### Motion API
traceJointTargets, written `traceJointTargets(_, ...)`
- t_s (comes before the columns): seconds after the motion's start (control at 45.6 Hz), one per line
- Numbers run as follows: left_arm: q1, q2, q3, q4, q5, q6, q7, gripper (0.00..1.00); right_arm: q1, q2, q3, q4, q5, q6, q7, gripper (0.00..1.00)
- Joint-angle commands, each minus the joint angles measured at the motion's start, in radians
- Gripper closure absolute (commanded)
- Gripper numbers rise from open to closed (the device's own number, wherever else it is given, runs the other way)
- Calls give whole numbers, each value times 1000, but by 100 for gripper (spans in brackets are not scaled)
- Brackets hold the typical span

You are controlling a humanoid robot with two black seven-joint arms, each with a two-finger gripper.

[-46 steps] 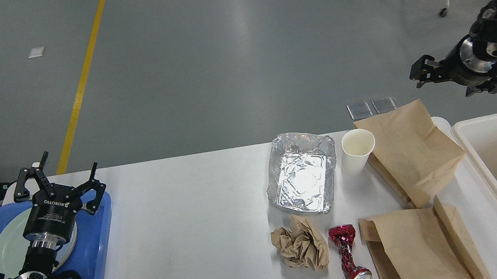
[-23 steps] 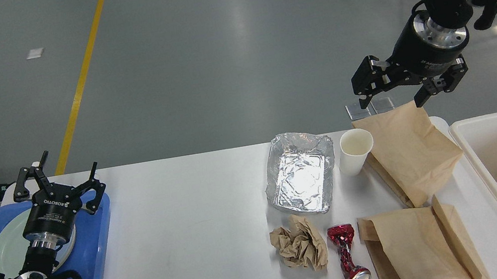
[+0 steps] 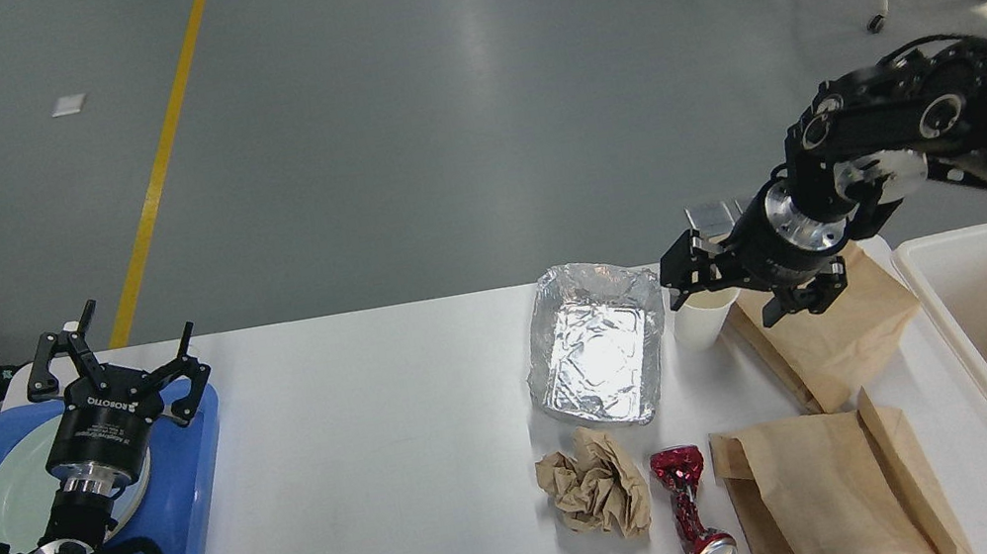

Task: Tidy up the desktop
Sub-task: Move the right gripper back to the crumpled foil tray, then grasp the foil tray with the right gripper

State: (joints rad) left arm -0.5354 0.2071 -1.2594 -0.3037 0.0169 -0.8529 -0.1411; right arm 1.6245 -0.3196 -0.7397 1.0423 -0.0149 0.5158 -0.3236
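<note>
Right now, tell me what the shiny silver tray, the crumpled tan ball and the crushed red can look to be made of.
Shiny silver tray: thin aluminium foil, wrinkled and mirror-bright. Crumpled tan ball: brown kraft paper, matte, sharply creased. Crushed red can: likely thin metal, glossy, with a silver end.

White desktop (image 3: 364,459), foil tray (image 3: 599,351), paper cup (image 3: 695,328), crushed can (image 3: 690,510)
</note>
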Motion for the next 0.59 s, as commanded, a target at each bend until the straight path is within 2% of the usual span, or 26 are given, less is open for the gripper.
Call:
traceJointTargets(0.0, 0, 0, 0, 0, 0, 0, 0, 3, -116, 59, 39, -99, 0, -43, 0, 0)
traceJointTargets(0.153, 0, 0, 0, 0, 0, 0, 0, 3, -184, 114, 40, -159, -4, -72, 0, 0)
traceJointTargets(0.263, 0, 0, 0, 0, 0, 0, 0, 3, -227, 165, 25, -163, -16, -210, -2, 2)
traceJointTargets(0.329, 0, 0, 0, 0, 0, 0, 0, 3, -239, 194, 20, -160, -19, -260, -2, 2)
traceJointTargets(0.57, 0, 0, 0, 0, 0, 0, 0, 3, -279, 203, 22, -163, -20, -273, 2, 2)
